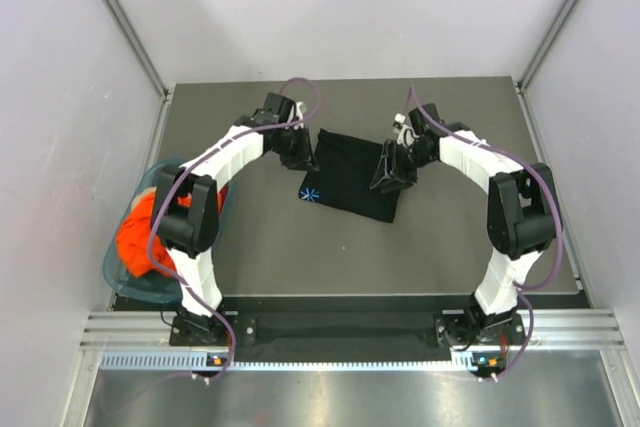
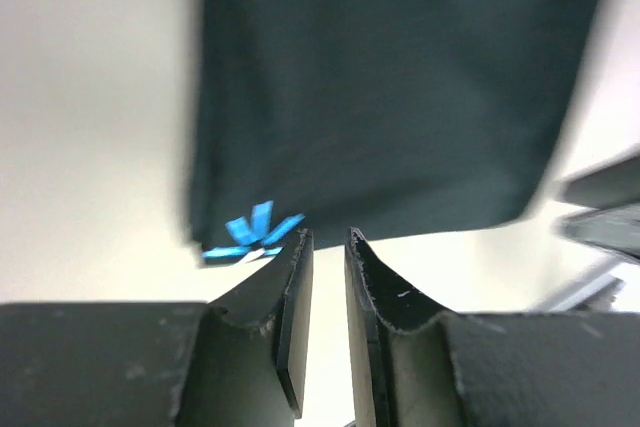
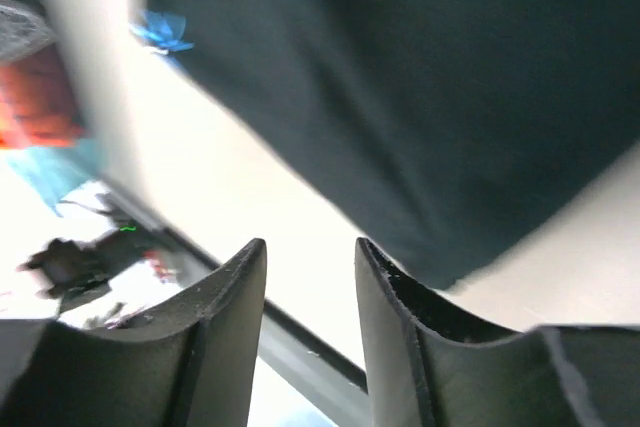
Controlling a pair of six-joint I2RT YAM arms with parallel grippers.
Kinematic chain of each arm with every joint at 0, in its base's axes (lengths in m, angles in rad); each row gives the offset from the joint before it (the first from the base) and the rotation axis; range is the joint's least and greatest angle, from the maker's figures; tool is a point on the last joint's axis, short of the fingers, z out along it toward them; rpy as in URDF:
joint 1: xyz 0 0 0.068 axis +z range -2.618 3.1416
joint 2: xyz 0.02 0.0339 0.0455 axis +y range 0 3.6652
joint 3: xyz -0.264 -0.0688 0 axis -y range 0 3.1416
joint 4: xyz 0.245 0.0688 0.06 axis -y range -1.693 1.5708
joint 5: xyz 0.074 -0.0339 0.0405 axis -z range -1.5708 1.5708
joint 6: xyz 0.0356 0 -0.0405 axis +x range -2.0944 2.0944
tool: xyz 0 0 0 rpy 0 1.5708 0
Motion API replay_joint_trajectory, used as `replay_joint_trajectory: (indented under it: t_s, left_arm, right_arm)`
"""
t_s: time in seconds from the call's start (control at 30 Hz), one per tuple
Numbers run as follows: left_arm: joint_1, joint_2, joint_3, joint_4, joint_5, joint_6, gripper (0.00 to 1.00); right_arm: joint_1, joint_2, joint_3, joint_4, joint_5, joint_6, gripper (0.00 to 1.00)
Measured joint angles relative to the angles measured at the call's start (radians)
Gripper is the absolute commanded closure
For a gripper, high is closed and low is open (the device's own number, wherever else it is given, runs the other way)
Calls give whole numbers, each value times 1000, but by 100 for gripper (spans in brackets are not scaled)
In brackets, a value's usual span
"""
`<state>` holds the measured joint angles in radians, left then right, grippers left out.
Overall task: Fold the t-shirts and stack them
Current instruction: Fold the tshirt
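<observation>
The left end effector (image 2: pixel 327 242), slightly parted and empty, hangs by the black t-shirt (image 2: pixel 390 87) and its starburst (image 2: pixel 252 234).

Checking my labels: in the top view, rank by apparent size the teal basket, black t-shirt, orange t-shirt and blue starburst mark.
1. teal basket
2. black t-shirt
3. orange t-shirt, partly hidden by the left arm, so unsure against the black one
4. blue starburst mark

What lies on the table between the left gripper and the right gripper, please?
The folded black t-shirt lies between the left gripper and the right gripper, as the top view shows.
</observation>
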<state>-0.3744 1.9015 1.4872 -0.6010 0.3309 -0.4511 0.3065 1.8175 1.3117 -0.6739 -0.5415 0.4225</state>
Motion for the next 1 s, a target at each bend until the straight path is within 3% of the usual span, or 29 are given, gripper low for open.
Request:
replay_joint_trajectory:
  t_s: [0.03,0.1,0.17,0.33,0.63,0.83,1.0]
  left_arm:
    - [0,-5,8,21,27,-8,76]
    - [-3,-8,7,68,106,-34,77]
    - [-8,-5,-24,135,178,-70,77]
    - [-27,50,-166,285,299,-158,81]
    - [-8,92,-305,277,307,-156,83]
    - [-14,1,-314,172,218,-95,81]
    - [-34,-56,-205,172,233,-119,81]
  right_arm:
    - [0,0,6,20,-26,16,61]
    - [4,0,-4,81,-92,61,77]
    - [8,0,-40,166,-155,117,99]
    - [16,43,-141,313,-262,193,100]
    - [-90,64,-418,402,-347,135,100]
    - [-118,-29,-405,300,-341,102,100]
    - [-116,-51,-244,249,-346,108,100]
